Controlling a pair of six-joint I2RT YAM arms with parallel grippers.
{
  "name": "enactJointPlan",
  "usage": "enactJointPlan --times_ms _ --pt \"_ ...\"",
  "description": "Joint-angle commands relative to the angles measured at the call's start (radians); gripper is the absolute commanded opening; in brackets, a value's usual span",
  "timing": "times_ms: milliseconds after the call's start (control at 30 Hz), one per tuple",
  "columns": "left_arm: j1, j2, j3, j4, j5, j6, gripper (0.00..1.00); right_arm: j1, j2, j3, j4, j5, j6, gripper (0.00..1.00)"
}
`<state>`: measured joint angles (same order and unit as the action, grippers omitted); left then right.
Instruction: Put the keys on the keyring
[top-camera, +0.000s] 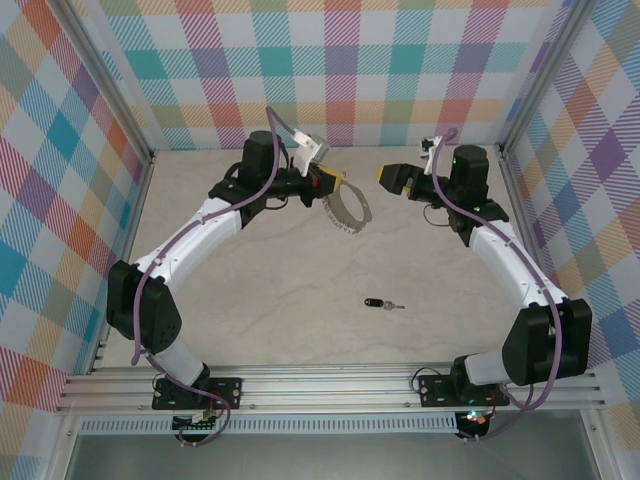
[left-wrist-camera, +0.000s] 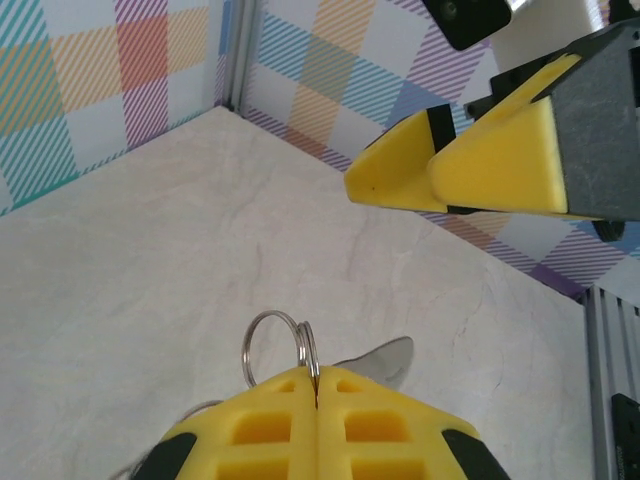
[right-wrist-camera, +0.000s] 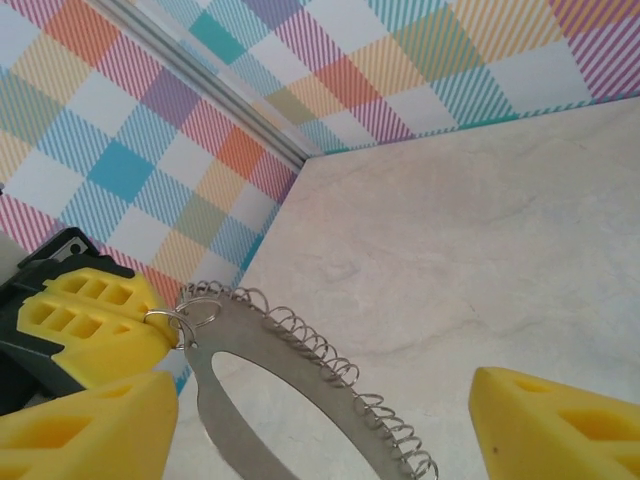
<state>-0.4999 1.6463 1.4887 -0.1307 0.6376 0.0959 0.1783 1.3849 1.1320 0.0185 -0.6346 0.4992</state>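
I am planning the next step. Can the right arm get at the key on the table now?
Probably yes. The key lies alone on bare table, nearer the right arm, whose jaws are open and empty. The left arm holds the keyring farther back, out of the way.

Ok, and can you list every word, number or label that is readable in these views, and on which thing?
None can be read.
The key, the keyring, the left gripper and the right gripper carry no visible print.
The circuit board under the left arm's base is too small to tell.
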Motion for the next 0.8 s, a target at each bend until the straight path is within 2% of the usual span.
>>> enactJointPlan --times_ms 0,200,367,533,767 --pt "-0.006 -0.029 0.027 0.053 0.09 0.031 0.0 0.007 0.034 0.017 0.062 -0.098 -0.027 0.7" --pt "-0.006 -0.011 0.089 -0.015 0.224 0.048 0.0 0.022 0.034 -0.016 0.169 -0.186 0.03 0.61" --pt "-0.006 -0.01 0.102 0.0 0.324 0.031 0.0 0.031 -0.027 -0.054 0.212 -0.217 0.031 0.55" --pt "-0.006 0.018 0.155 -0.054 0.424 0.038 0.0 0.031 -0.109 -0.086 0.213 -0.23 0.032 0.49" --pt "-0.006 0.032 0.183 -0.084 0.459 0.044 0.0 0.032 -0.204 -0.121 0.243 -0.26 0.086 0.44"
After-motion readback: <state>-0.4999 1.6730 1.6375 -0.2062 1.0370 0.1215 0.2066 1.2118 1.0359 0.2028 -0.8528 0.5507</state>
